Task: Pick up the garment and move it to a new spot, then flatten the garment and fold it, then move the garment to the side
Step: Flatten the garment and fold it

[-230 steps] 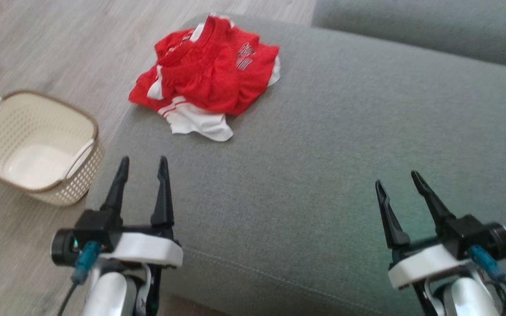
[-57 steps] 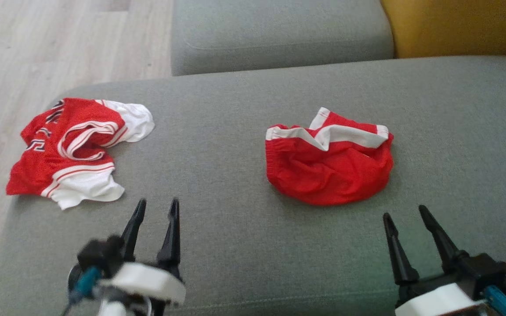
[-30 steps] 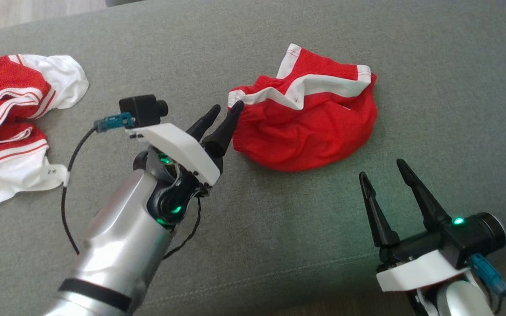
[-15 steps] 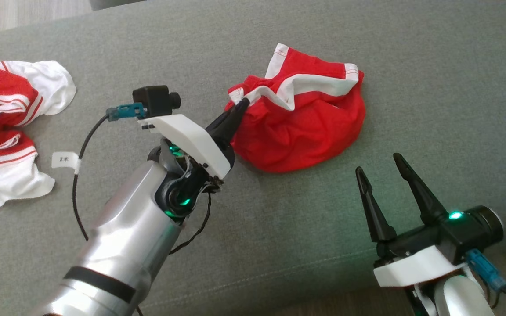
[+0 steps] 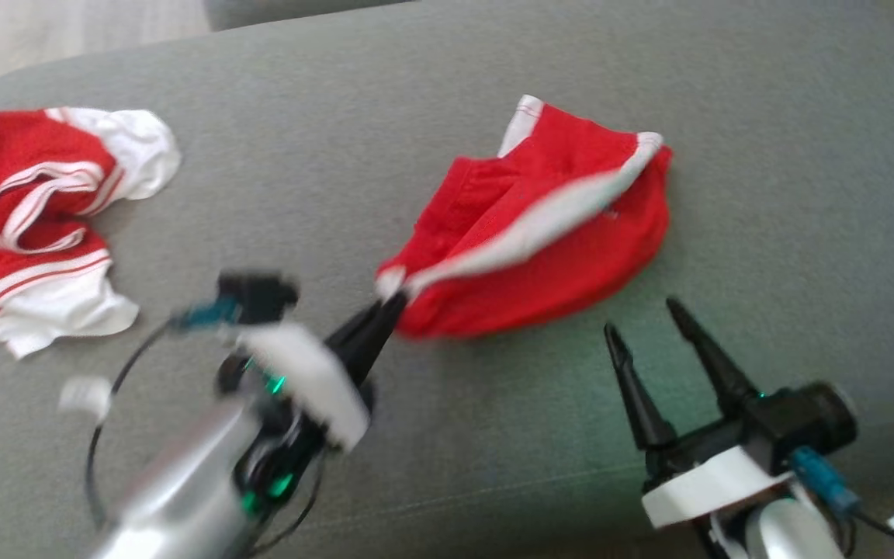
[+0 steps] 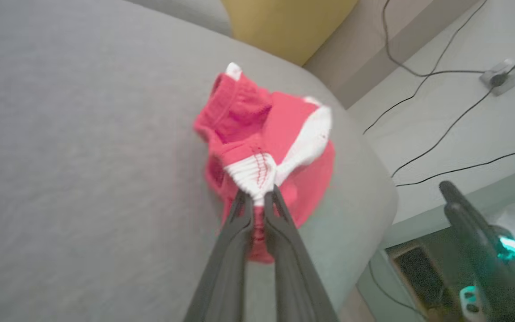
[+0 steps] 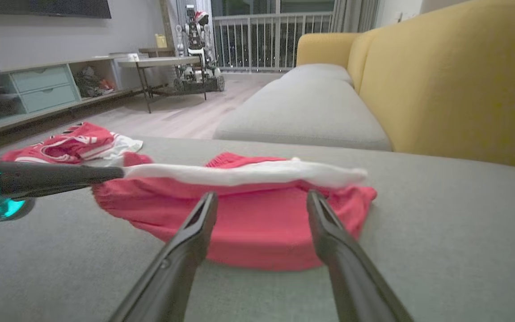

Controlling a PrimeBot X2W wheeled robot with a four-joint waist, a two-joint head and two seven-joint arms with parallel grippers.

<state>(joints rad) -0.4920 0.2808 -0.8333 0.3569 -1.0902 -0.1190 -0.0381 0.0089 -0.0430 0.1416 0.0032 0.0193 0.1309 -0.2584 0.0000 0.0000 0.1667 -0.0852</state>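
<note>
1. Spotting a crumpled red-and-white jersey (image 5: 43, 225) at the far left of the cushion (image 5: 338, 140).
2. Pinching the white-trimmed corner of the shorts (image 5: 571, 272) with the left gripper (image 5: 393, 299), fingers squeezed together, shorts sitting mid-cushion.
3. Holding the right gripper (image 5: 641, 317) spread wide, near the shorts' front edge.

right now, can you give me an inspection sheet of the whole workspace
surface: grey sofa cushion, soft fabric
job's things: red garment with white trim, one trimmed corner lifted, the rest lying on the cushion
clutter: second red and white garment, crumpled at the cushion's left end
grippers: left gripper shut on the trimmed corner; right gripper open, near the garment's near edge
cables: black cable looping at the left wrist; black cables along the white wall
surroundings: yellow sofa back, wood floor
</note>
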